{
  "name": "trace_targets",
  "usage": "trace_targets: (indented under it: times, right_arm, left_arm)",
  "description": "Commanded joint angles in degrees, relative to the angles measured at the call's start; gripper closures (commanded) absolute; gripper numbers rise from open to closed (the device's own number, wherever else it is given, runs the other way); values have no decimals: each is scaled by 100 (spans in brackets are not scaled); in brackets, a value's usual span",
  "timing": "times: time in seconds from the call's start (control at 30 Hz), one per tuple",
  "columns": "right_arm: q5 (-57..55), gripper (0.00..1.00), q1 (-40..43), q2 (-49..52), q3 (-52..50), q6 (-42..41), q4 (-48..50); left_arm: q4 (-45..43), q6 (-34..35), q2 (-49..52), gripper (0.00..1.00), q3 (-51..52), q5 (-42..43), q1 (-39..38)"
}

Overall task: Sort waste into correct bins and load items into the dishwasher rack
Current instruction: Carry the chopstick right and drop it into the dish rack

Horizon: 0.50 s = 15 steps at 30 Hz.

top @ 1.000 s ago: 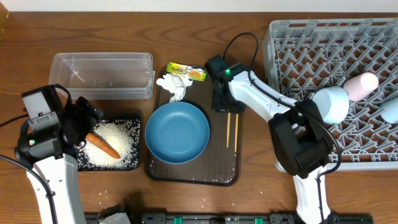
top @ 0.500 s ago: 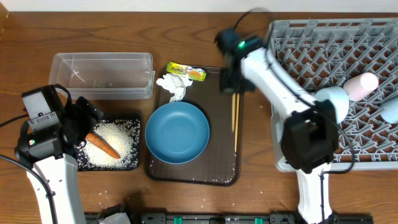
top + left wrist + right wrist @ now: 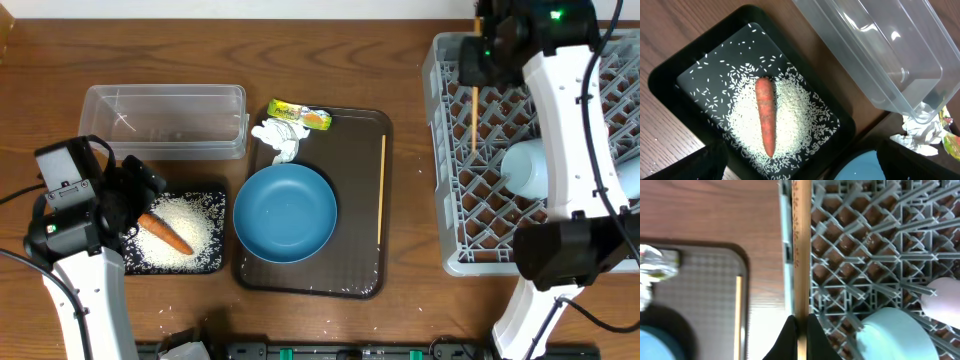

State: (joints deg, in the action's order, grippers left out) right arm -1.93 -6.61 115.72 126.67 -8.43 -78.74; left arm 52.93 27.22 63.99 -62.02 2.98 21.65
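1. Overhead, we count two chopsticks. A loose chopstick point(image 3: 381, 190) lies on the brown tray point(image 3: 355, 262), and a held chopstick point(image 3: 473, 115) is pinched by the right gripper point(image 3: 478, 62) at the rack's point(image 3: 450, 240) left edge.
2. Only the right wrist shows us the pink cup point(image 3: 940, 297), beside the light-blue cup point(image 3: 892, 332) in the rack.
3. One black tray point(image 3: 692, 50) holds rice point(image 3: 795, 110) and one carrot point(image 3: 766, 115). The left gripper point(image 3: 132, 198) hovers above with its fingers spread.
4. The brown tray also carries one bowl point(image 3: 285, 212), one tissue point(image 3: 277, 138) and one wrapper point(image 3: 300, 115).

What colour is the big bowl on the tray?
The bowl is blue, seen best in the overhead view.
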Motion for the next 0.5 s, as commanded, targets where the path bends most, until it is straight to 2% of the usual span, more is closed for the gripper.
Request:
trace_targets:
  times: [0.0,0.13,0.2,0.23,0.3,0.37,0.4,0.47]
  right_arm:
    - [-17,99,70,162,-485,413,151]
    - [-17,97,70,162,-1038,424,479]
    - [-20,92,55,162,-1178,422,570]
    - [-17,80,52,162,-1224,420,595]
    - [-20,43,55,162,-1248,417,610]
    - [-28,11,52,160,-1241,358,605]
    - [-44,3,52,155,-1228,293,586]
    - [-44,1,55,127,-1189,59,459]
  left_arm:
    - [17,33,11,3,-68,-68,31]
    - [17,33,11,3,-68,-68,31]
    - [17,33,11,3,-70,-68,31]
    - [17,33,11,3,-68,-68,31]
    - [17,33,11,3,-68,-68,31]
    - [17,33,11,3,-68,-68,31]
    - [17,33,11,3,-70,-68,31]
    - [17,33,11,3,-70,-68,31]
